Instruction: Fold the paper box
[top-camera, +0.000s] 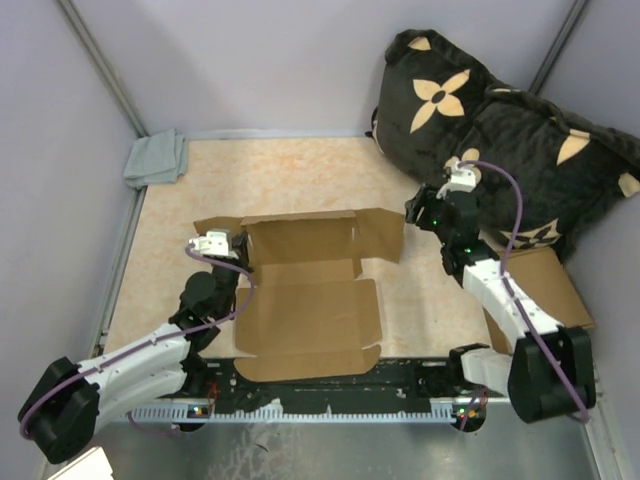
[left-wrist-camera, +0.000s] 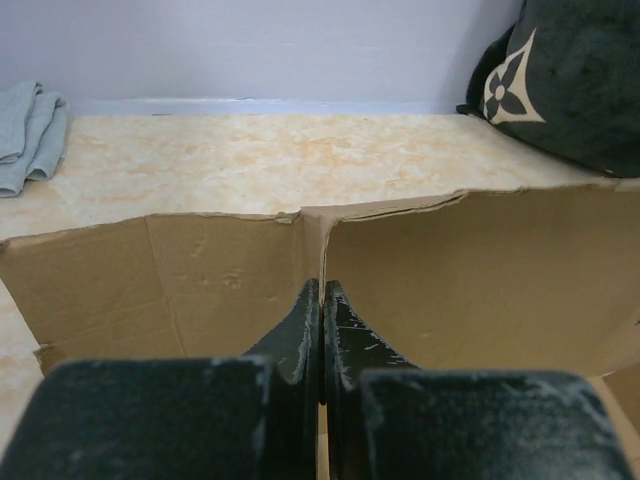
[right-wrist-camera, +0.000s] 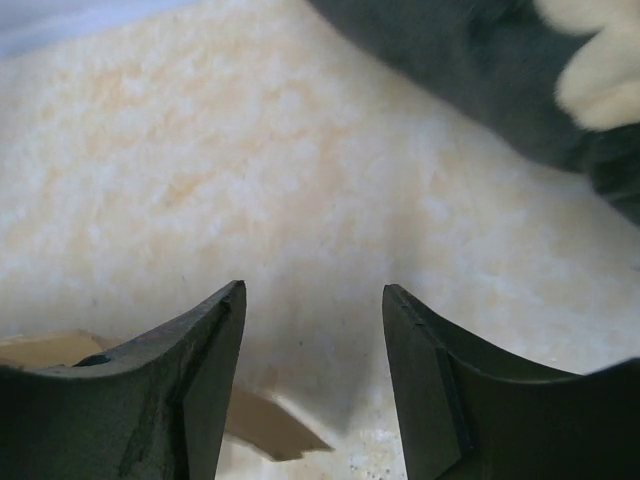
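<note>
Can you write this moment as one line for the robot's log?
paper box: far wall standing | left gripper: shut, at that wall | right gripper: open, empty, above table

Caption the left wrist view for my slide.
Shut left tool facing the paper box and its upright flaps, grey cloth beyond.

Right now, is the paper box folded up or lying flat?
Partly folded: the paper box lies spread on the table, with only its far panel standing upright.

I can read no words, numbers or labels anywhere. The only signs are cream four-petal flower emblems printed on the dark cushion, lying past the far right corner of the paper box.
</note>
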